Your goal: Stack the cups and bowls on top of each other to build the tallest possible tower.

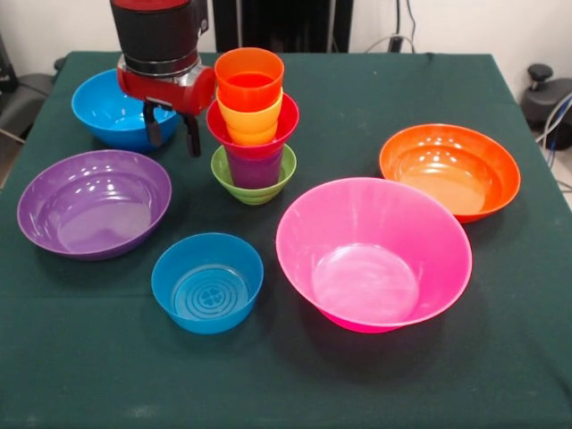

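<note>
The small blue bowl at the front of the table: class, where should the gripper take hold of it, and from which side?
Grip the small blue bowl by its thin rim, coming straight down from above with one jaw inside and one outside the wall. It stands upright and open, apart from the purple bowl and pink bowl, so any part of the rim is probably reachable. The gripper now hangs beside the tower.

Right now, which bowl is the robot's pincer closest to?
The mid-sized blue bowl at the far corner: the pincer hangs by its rim. The small blue bowl sits much nearer the camera.
</note>
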`<act>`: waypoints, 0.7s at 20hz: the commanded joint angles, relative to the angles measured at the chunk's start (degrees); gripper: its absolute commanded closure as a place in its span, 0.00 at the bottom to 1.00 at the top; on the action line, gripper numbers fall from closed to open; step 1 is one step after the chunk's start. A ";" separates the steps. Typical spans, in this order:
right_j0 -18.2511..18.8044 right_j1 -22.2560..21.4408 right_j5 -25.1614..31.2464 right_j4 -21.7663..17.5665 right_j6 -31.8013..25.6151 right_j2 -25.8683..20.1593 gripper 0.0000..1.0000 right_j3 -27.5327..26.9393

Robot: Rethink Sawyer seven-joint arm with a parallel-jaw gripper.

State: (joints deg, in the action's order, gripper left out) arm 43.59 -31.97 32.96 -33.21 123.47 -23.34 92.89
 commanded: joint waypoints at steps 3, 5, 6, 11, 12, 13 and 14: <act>2.10 5.46 2.07 -5.22 -17.68 -4.80 0.00 -4.49; 2.40 5.46 2.59 -5.31 -17.54 -4.99 0.00 -4.71; 2.45 5.44 2.97 -5.13 -17.34 -4.82 0.00 -5.09; 2.22 5.28 3.92 -5.17 -15.56 -4.74 0.00 -6.29; 2.08 5.26 4.35 -5.10 -15.41 -4.74 0.00 -6.53; 1.94 5.24 4.79 -5.03 -15.26 -4.74 0.00 -6.77; 1.54 5.27 5.74 -4.68 -15.38 -4.98 0.00 -7.29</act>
State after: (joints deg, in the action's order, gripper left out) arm 46.37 -28.91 33.05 -34.15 123.47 -25.04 89.87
